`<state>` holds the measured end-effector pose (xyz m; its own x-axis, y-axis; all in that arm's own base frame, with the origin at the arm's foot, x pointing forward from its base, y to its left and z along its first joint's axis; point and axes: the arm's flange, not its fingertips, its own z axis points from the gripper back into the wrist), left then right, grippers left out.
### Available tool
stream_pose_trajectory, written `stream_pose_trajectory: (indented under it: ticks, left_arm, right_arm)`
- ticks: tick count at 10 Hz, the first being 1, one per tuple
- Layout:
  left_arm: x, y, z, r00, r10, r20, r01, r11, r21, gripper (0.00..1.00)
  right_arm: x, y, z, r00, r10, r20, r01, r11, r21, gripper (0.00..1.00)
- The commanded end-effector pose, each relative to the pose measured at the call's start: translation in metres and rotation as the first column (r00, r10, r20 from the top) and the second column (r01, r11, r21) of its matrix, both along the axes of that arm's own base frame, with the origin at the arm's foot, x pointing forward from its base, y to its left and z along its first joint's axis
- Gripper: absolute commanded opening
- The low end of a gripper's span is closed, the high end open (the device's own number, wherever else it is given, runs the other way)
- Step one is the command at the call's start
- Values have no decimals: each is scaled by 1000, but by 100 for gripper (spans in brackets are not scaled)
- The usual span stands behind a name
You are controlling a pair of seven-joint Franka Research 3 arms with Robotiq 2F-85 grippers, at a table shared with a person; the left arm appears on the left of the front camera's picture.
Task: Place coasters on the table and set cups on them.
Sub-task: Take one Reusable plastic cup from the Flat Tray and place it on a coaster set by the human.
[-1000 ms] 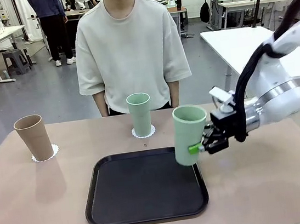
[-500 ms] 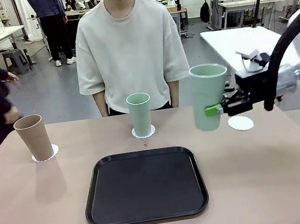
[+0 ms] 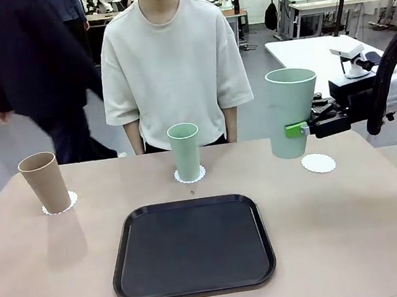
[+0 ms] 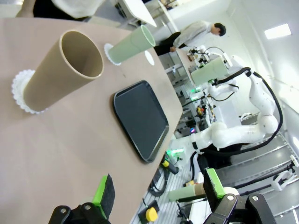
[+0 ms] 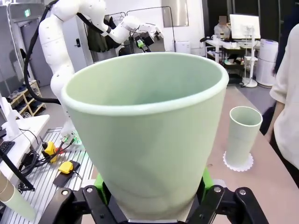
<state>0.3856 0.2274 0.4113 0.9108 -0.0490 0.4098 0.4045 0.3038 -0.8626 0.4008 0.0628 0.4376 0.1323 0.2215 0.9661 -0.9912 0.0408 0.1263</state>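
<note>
A tan cup (image 3: 44,182) stands on a lacy white coaster (image 3: 61,205) at the far left of the beige table (image 3: 357,237). At the far middle, a mint cup (image 3: 185,150) stands on a second coaster (image 3: 190,176). My right gripper (image 3: 300,129) is shut on another mint cup (image 3: 293,110), holding it upright in the air just left of and above the bare third coaster (image 3: 318,163). In the right wrist view this held cup (image 5: 145,135) sits between the green pads (image 5: 206,179). My left gripper (image 4: 159,191) is open above the table's near left, with the tan cup (image 4: 60,70) ahead of it.
A black tray (image 3: 191,247) lies bare at the near middle of the table. A person in a pale T-shirt (image 3: 173,64) stands at the far edge, hands out of sight. Someone in dark clothes (image 3: 34,67) walks behind at the left.
My right gripper has carried the mint cup up and to the right, from over the tray's right edge to beside the bare coaster. A person in dark clothes has walked in behind.
</note>
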Motion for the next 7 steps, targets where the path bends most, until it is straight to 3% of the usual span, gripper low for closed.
stream_pose_trajectory:
  ticks: [1,5,7]
  left_arm:
    - [0,2,2,1000,-4,1,4,1000,3,100]
    - [0,2,2,1000,-4,1,4,1000,3,100]
    - [0,2,2,1000,-4,1,4,1000,3,100]
  right_arm:
    - [-2,5,3,1000,13,7,-13,1000,1,80]
    - [-1,3,0,1000,7,1,-7,1000,-2,83]
    - [44,-22,0,993,-101,58,99,995,26,83]
